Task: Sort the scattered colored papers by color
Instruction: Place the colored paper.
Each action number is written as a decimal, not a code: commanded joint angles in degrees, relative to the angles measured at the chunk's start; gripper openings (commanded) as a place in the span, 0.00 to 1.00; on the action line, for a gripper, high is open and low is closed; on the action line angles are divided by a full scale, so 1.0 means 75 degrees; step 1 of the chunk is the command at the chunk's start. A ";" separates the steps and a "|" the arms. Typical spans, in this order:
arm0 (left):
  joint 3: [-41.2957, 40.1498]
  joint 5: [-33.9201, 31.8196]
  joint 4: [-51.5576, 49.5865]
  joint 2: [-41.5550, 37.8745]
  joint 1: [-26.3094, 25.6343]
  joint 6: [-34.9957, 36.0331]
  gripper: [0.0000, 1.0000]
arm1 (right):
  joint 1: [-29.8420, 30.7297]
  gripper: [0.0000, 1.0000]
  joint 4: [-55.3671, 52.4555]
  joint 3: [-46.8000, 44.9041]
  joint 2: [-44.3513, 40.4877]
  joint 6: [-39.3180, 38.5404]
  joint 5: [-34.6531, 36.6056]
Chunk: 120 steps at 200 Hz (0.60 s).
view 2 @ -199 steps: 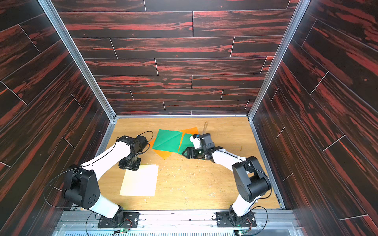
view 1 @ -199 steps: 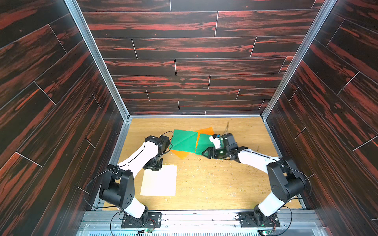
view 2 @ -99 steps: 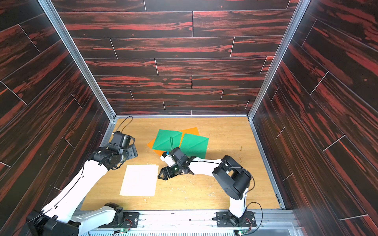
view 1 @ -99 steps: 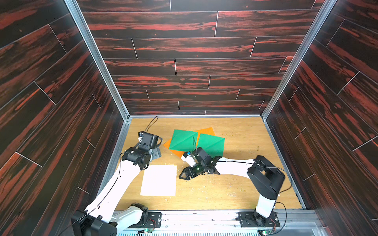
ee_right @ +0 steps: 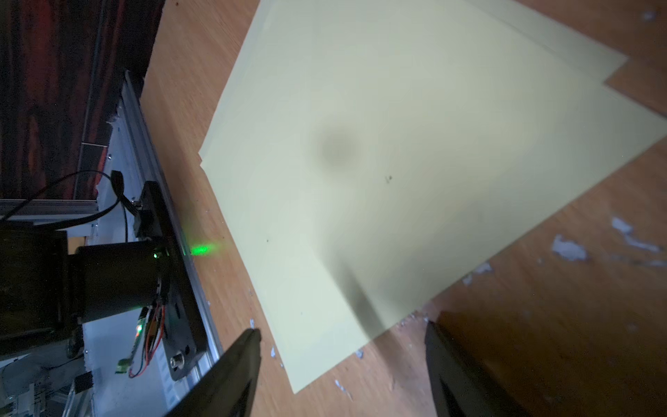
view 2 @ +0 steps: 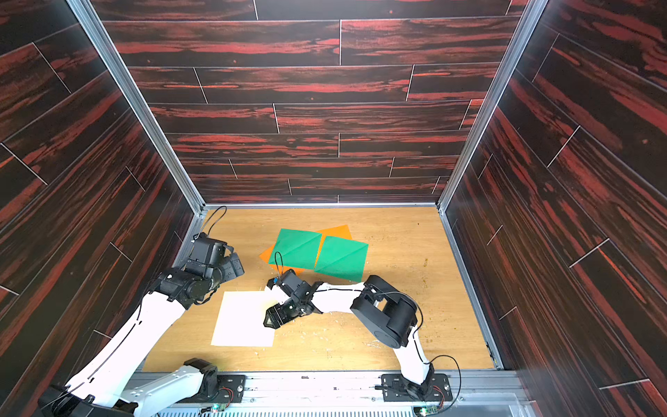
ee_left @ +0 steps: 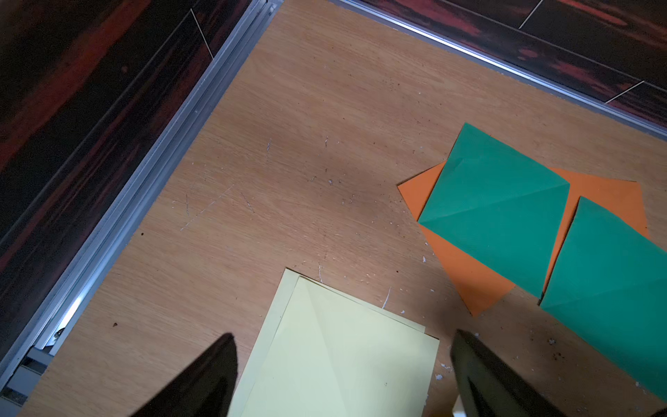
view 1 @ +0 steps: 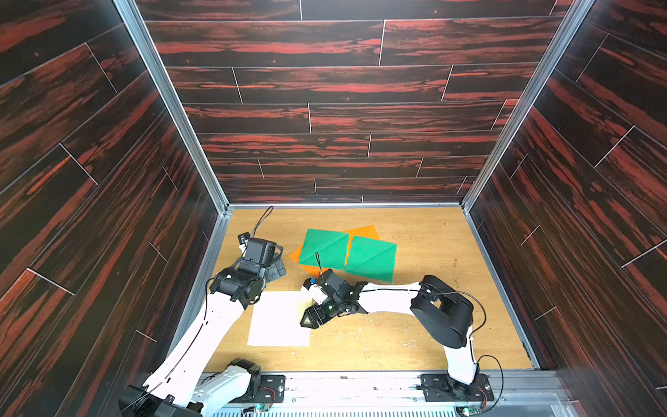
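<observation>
Cream sheets [view 1: 278, 321] are lying stacked; left end effector [ee_left: 343, 334] and right end effector [ee_right: 341, 326] are gaping empty. You should be sliding cream sheets into line, pressing lightly.

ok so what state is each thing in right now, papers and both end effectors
cream papers: two stacked flat, slightly offset
green papers: flat, side by side, diagonally creased, lying on the orange
orange paper: flat, mostly covered by the greens
left end effector: open, empty
right end effector: open, empty, at the cream papers' edge
</observation>
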 commanded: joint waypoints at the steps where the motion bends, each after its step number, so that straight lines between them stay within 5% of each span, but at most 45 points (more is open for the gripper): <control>1: -0.0104 -0.0149 0.0027 -0.0184 0.0021 -0.0034 0.97 | 0.0112 0.76 -0.0358 0.0120 0.0397 0.0086 0.0054; 120: -0.0372 -0.0006 0.0106 -0.0172 0.0021 -0.0069 0.98 | 0.0144 0.76 -0.0287 0.0682 0.0864 0.0181 -0.0037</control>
